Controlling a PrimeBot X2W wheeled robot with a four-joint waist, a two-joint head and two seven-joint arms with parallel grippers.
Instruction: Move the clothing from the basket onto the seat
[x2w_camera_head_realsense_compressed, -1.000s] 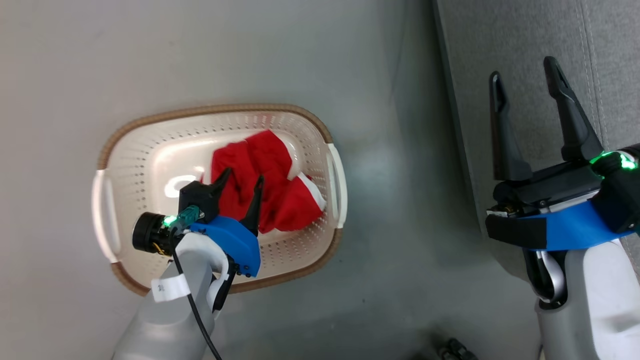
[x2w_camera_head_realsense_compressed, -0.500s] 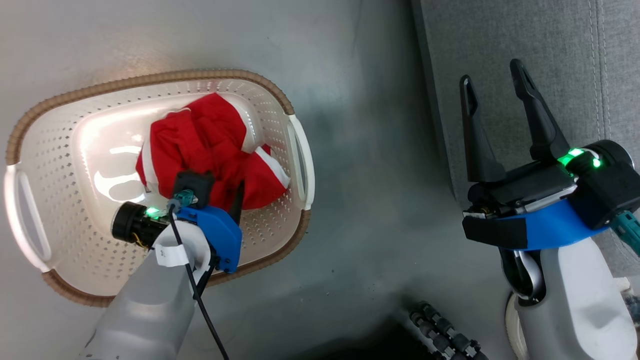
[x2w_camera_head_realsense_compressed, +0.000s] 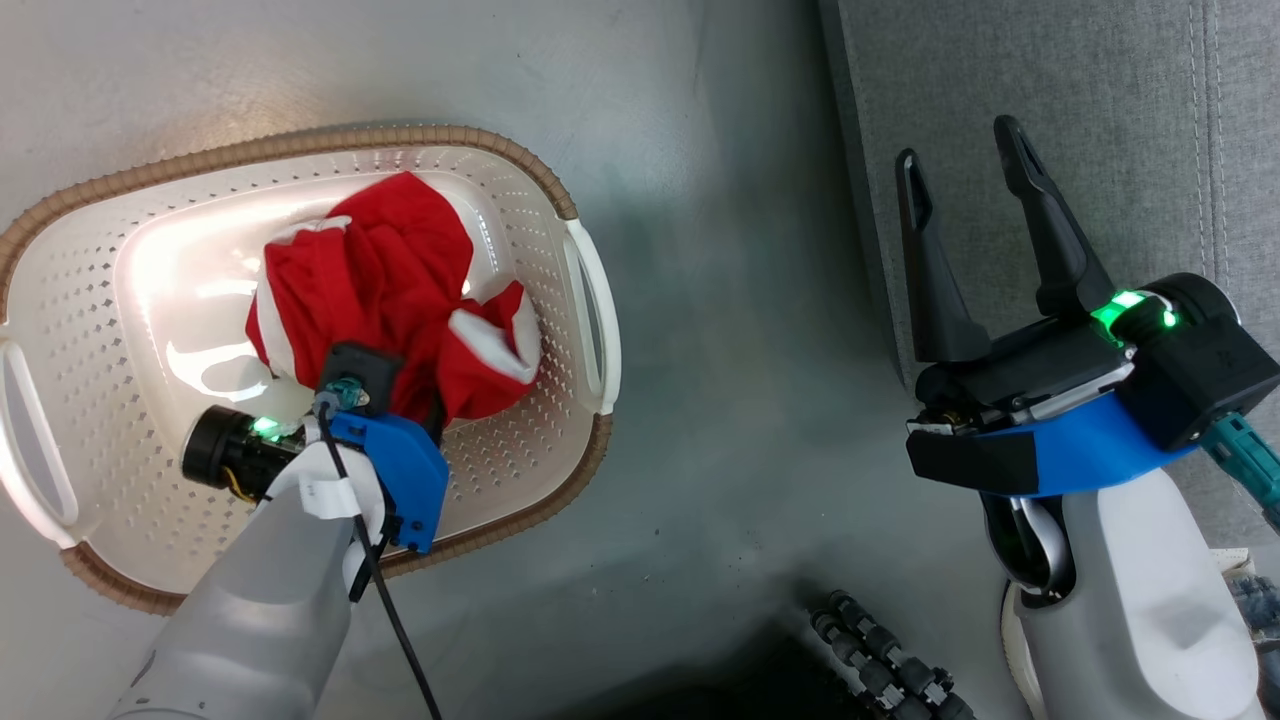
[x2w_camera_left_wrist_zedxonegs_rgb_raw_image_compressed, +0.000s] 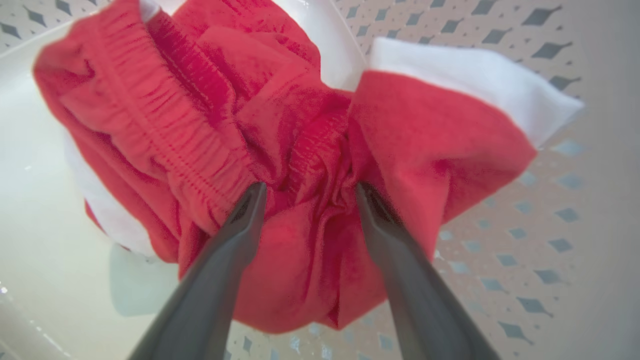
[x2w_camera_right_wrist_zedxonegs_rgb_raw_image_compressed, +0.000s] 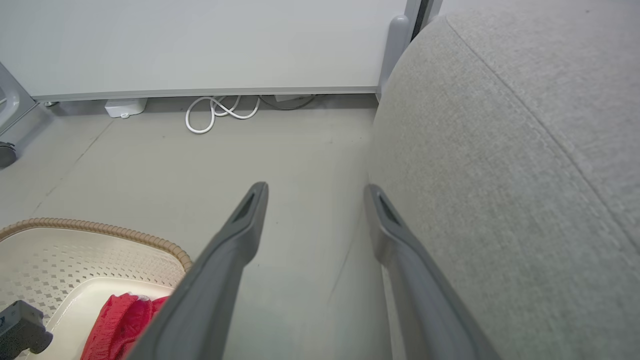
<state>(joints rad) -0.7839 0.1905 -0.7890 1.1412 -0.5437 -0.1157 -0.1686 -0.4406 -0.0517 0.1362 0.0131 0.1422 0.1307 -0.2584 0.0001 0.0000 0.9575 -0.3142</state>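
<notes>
I see the red clothing (x2w_camera_left_wrist_zedxonegs_rgb_raw_image_compressed: 300, 165) bunched up inside the basket (x2w_camera_head_realsense_compressed: 90, 330) on the floor. My left end effector (x2w_camera_left_wrist_zedxonegs_rgb_raw_image_compressed: 306, 192) is open just over it. My right end effector (x2w_camera_head_realsense_compressed: 965, 165) is wide apart, by the grey seat (x2w_camera_right_wrist_zedxonegs_rgb_raw_image_compressed: 525, 150).

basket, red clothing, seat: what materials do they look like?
Basket: likely glossy moulded plastic, perforated walls with glare; brown rim looks woven, maybe imitation. Red clothing: soft knit-like fabric, creased, gathered elastic band, white trim. Seat: matte grey woven upholstery, stitched seam.
</notes>
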